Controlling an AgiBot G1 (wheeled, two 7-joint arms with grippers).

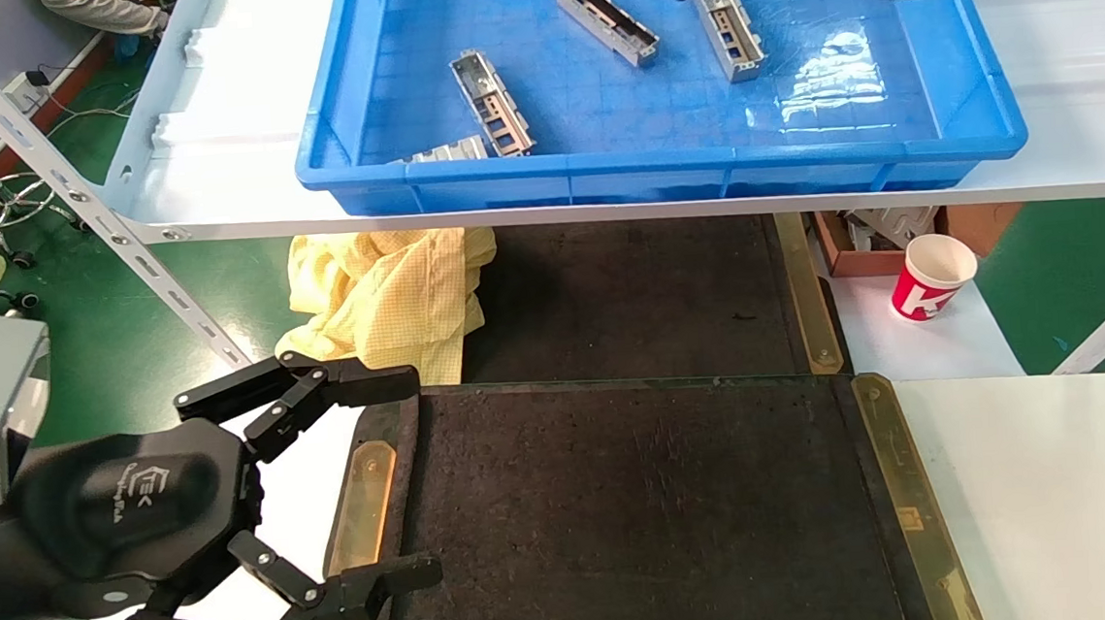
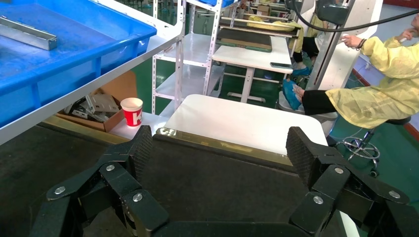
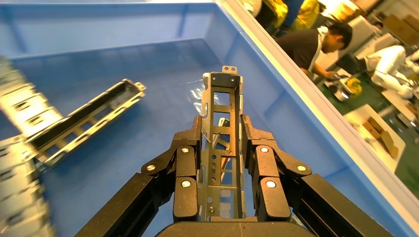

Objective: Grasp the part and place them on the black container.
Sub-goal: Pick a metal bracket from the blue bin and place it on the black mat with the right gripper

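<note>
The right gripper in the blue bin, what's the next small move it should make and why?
Probably a straight lift. The right gripper is shut on a part, fingers on both long sides, inside the blue bin. The black container lies lower and nearer, so the part must clear the bin wall first. The left gripper hangs open at the container's edge.

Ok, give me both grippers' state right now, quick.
Left gripper: open, empty, at the black container's edge.
Right gripper: shut on a part in the blue bin.
</note>
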